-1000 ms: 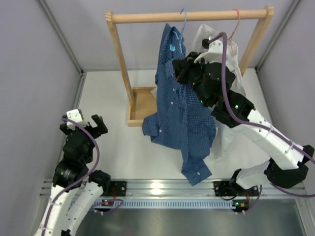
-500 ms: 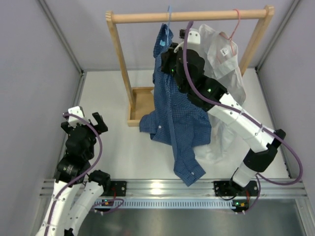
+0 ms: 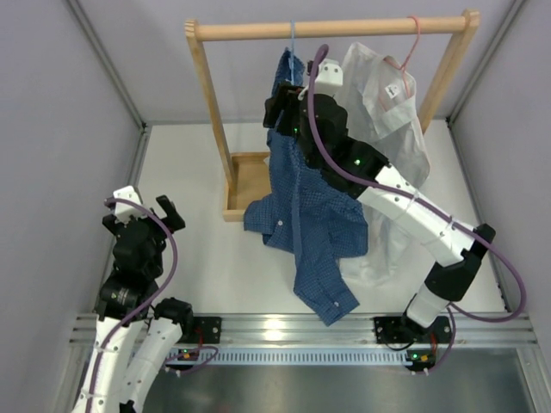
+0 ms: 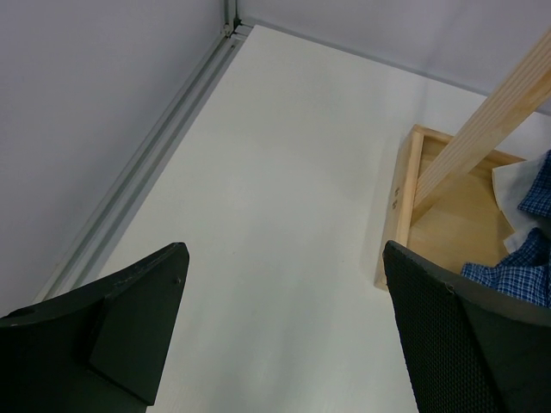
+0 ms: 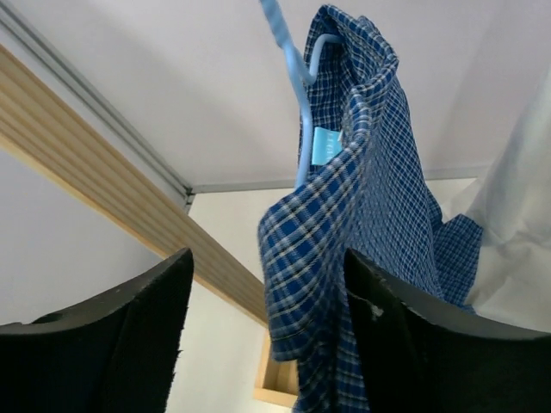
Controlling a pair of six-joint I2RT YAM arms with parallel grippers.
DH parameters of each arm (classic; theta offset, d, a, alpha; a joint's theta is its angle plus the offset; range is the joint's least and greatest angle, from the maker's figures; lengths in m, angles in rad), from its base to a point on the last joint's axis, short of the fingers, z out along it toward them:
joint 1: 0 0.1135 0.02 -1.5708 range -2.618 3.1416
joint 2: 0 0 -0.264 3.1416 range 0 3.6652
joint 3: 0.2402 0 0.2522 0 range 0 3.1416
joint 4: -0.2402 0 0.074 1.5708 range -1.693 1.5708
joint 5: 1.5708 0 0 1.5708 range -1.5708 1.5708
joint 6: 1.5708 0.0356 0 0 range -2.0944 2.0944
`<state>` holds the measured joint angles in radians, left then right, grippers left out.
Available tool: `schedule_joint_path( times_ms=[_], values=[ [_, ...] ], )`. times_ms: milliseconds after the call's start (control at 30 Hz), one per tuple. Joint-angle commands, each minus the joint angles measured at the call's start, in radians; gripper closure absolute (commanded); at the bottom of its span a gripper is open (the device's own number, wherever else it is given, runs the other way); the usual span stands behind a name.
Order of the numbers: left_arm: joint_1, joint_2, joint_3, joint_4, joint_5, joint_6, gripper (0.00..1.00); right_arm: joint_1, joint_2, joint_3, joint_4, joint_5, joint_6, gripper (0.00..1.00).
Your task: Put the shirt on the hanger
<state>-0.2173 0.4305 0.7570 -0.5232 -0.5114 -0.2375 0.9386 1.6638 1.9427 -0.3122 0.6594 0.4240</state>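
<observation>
Since a second ago the right arm has stretched leftward and farther back, carrying the shirt (image 3: pixel 314 206) and the hanger (image 3: pixel 293 36) along the wooden rack (image 3: pixel 207 103) rail. The blue hook has gone from just left of the rail's middle to farther left of it.

At far left, the left gripper (image 3: pixel 148 208) hovers over the white table (image 3: pixel 198 258), fingers spread wide with nothing between them. It is well apart from the garment.

Further right, the shirt hangs from the rail area. It is dark blue with a fine white check. The collar sits high around the hanger's thin light-blue wire, and a small pale-blue tag (image 5: pixel 325 144) shows inside the neck. The body falls in loose folds. One part bunches by the rack's wooden base tray (image 3: pixel 245 185), and a cuffed sleeve end (image 3: pixel 331 301) trails lowest toward the near edge. The hook crosses the rail in the overhead view; whether it bears the weight is unclear.

The right gripper (image 3: pixel 284 103) is up against the collar region, its fingers wide apart in the wrist view, with the fabric hanging beyond the gap.

Rightmost, a white shirt (image 3: pixel 392 103) hangs on a pink hanger (image 3: pixel 415 34).
</observation>
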Motion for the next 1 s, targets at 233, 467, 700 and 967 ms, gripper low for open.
schedule_joint_path(
  times_ms=[233,467,700,967],
  values=[
    [0.053,0.054,0.015,0.037,0.074,-0.013,0.02,0.017,-0.275,-0.118,-0.048,-0.13,-0.177,0.01],
    [0.056,0.021,0.002,0.031,0.083,-0.003,0.02,0.016,-0.735,-0.612,-0.074,0.055,-0.34,0.01],
    [0.056,0.017,-0.005,-0.011,0.195,-0.006,0.02,0.016,-1.12,-0.893,-0.319,0.121,-0.202,0.01],
    [0.055,-0.022,-0.031,-0.017,0.211,0.003,0.02,0.016,-1.331,-0.962,-0.54,0.138,-0.179,0.0]
  ],
)
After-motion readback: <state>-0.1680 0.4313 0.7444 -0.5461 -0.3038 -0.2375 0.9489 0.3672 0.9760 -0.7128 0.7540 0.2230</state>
